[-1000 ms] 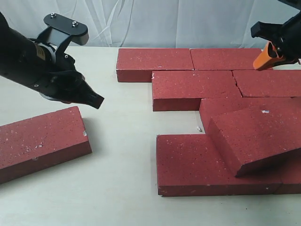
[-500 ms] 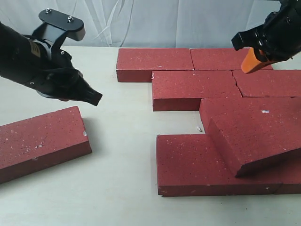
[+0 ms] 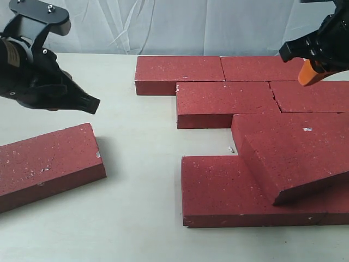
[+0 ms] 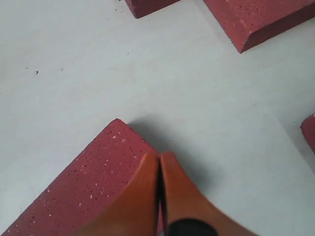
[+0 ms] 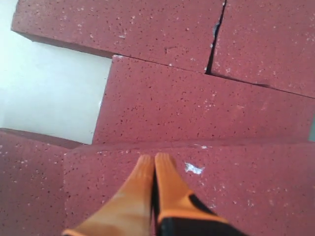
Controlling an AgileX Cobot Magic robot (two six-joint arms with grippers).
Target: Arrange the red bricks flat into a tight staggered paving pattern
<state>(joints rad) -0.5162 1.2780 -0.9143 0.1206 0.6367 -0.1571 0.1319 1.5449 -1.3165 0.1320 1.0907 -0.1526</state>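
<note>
Several red bricks lie in staggered rows at the right: a back-row brick (image 3: 179,73), a second-row brick (image 3: 226,102) and a front brick (image 3: 218,191). One tilted brick (image 3: 297,161) leans across the front brick. A loose brick (image 3: 46,164) lies alone at the front left. My left gripper (image 3: 90,103) hangs shut and empty above and behind that loose brick (image 4: 83,191), its orange tips (image 4: 160,157) over the brick's corner. My right gripper (image 3: 308,73) is shut and empty, raised over the back right rows, with the white-chipped brick (image 5: 236,182) beneath its tips (image 5: 154,160).
Pale tabletop (image 3: 142,164) spreads between the loose brick and the paved group. A gap of bare table (image 5: 54,93) sits left of the second and third rows. A white curtain (image 3: 180,24) closes off the back.
The left arm rose and drew back to the left, away from the paved bricks. The right gripper swung left, then back right, staying raised and shut.
</note>
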